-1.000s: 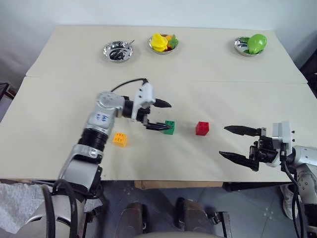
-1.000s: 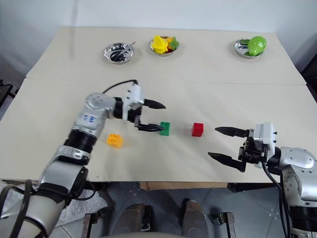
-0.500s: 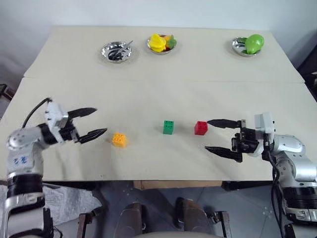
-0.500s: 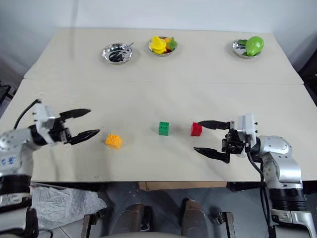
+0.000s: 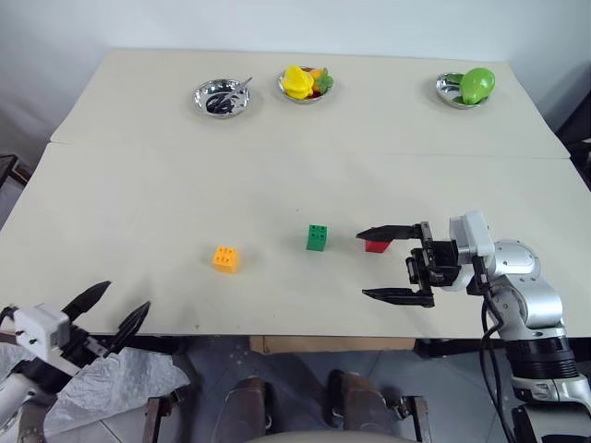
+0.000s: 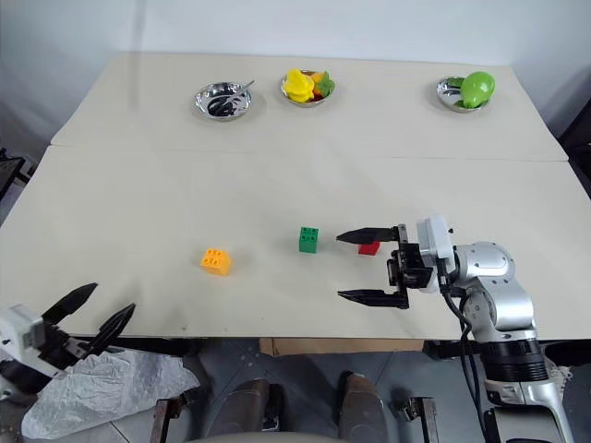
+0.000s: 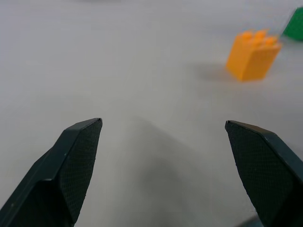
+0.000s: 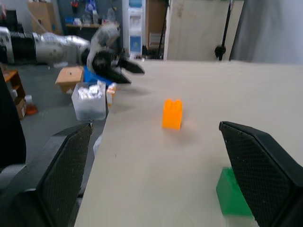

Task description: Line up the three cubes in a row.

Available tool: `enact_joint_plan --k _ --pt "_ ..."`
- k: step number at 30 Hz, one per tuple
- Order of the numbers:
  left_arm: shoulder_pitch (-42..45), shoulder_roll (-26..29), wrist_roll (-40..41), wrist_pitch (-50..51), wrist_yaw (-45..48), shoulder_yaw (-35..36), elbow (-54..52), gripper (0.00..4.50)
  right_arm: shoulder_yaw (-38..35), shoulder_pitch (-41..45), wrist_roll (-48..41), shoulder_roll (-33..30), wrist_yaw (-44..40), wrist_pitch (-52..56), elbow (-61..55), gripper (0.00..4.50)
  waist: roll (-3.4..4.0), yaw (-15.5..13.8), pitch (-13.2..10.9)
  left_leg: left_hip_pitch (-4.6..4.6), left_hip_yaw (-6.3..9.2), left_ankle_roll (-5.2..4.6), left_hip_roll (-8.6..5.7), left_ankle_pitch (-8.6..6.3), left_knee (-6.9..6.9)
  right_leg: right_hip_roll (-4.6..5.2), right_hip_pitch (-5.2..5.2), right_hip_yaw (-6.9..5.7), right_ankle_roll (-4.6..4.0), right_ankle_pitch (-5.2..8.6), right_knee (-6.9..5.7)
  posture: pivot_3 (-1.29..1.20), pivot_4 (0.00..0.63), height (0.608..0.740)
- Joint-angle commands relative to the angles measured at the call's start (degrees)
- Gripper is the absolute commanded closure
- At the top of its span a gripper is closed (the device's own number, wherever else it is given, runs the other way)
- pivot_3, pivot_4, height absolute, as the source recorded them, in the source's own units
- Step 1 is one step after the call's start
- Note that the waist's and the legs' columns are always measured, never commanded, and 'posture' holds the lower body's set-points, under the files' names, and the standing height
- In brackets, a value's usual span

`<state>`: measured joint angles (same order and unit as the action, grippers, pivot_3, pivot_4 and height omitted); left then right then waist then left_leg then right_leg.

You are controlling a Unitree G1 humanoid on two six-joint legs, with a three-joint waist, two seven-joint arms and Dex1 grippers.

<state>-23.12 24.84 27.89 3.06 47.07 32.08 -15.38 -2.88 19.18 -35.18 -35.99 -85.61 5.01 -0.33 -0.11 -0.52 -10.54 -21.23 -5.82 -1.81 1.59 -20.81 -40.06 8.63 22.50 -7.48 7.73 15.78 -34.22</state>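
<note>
Left eye view: red cube (image 5: 376, 245) behind right pincer's (image 5: 380, 263) far finger.

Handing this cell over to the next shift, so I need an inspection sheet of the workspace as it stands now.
Surface: beige table, two tops butted together.
Job's things: orange cube, green cube and red cube spaced apart in a rough line.
Clutter: three steel bowls at the far edge: one with a utensil, one with yellow fruit, one with green fruit.
Grippers: left gripper open, at the near edge; right gripper open, upper finger over the red cube.
Cables: black cable along the right arm.
Surroundings: crumpled plastic below the table.
</note>
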Motion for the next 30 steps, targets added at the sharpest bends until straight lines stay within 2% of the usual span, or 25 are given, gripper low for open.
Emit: enact_joint_plan --k 1,5,6,9,16,19,24,27,30 --pt "-0.4 -2.7 -2.2 2.9 -6.8 -5.8 -9.0 0.10 -3.0 -0.9 -0.1 -2.6 -1.7 -1.2 1.6 0.00 0.03 0.2 0.0 0.01 -0.03 -0.04 0.00 -0.05 0.00 0.00 0.00 0.02 0.00 0.00 0.01 0.00 0.150 0.740" --pt "0.8 -5.0 -3.6 5.2 -10.9 -12.9 -14.0 0.10 -3.8 -2.2 0.7 -3.7 -1.7 -2.2 3.5 0.00 0.04 0.6 0.0 0.01 -0.11 -0.02 0.04 -0.09 0.01 -0.08 0.01 -0.01 -0.01 0.01 0.06 0.00 0.150 0.740" --pt "1.7 -6.0 -6.3 5.9 -14.0 -14.8 -13.9 0.10 -3.9 -2.5 0.8 -3.8 -1.4 -2.3 3.5 0.00 0.06 0.6 0.0 0.01 -0.14 -0.02 0.05 -0.09 0.01 -0.09 0.01 -0.02 -0.01 0.01 0.07 0.00 0.150 0.740" --pt "4.3 -8.3 -11.0 7.7 -20.5 -18.5 -12.8 0.10 -4.3 -2.8 0.5 -3.5 0.0 -1.8 2.6 0.00 0.16 0.6 0.1 0.05 -0.26 -0.03 0.07 -0.08 0.00 -0.10 0.01 0.03 -0.01 0.01 0.09 0.00 0.150 0.740" --pt "11.1 -11.8 -17.8 7.6 -27.9 -24.4 -6.0 0.10 -4.0 -4.9 0.0 -3.0 2.3 -0.5 -0.9 0.00 0.18 0.3 0.1 0.05 -0.28 -0.04 0.08 -0.08 -0.02 -0.11 0.03 0.02 -0.01 0.00 0.07 0.00 0.150 0.740" --pt "10.9 -12.3 -17.8 9.6 -28.7 -26.3 -6.5 0.62 -4.6 -6.8 -0.4 -3.3 3.2 0.3 -2.1 0.00 0.21 0.1 0.1 0.05 -0.26 -0.05 0.06 -0.08 -0.02 -0.08 0.02 0.03 -0.01 0.00 0.07 0.00 0.150 0.740" --pt "13.3 -11.4 -17.7 10.4 -28.4 -27.2 -6.8 2.15 -5.8 -9.7 -0.5 -3.4 4.5 -0.1 -3.2 0.00 0.38 -0.4 0.2 0.07 -0.27 -0.06 0.05 -0.09 -0.03 -0.06 0.01 0.06 0.00 0.00 0.09 0.00 0.150 0.740" --pt "19.8 -8.1 -12.3 11.8 -21.2 -26.8 -4.6 3.01 -6.9 -12.1 -0.7 -3.3 5.9 0.1 -4.9 0.00 0.38 -1.1 0.2 0.03 -0.22 -0.07 0.06 -0.08 -0.08 -0.07 0.01 0.00 0.00 0.00 0.06 0.00 0.150 0.740" --pt "26.9 -1.4 -6.8 11.7 -7.9 -27.1 0.4 3.03 -7.7 -13.2 -0.9 -3.3 7.3 0.4 -5.9 0.00 0.38 -0.9 0.2 0.00 -0.24 -0.07 0.08 -0.08 -0.14 -0.09 0.04 -0.01 -0.01 0.00 0.00 0.00 0.150 0.740"
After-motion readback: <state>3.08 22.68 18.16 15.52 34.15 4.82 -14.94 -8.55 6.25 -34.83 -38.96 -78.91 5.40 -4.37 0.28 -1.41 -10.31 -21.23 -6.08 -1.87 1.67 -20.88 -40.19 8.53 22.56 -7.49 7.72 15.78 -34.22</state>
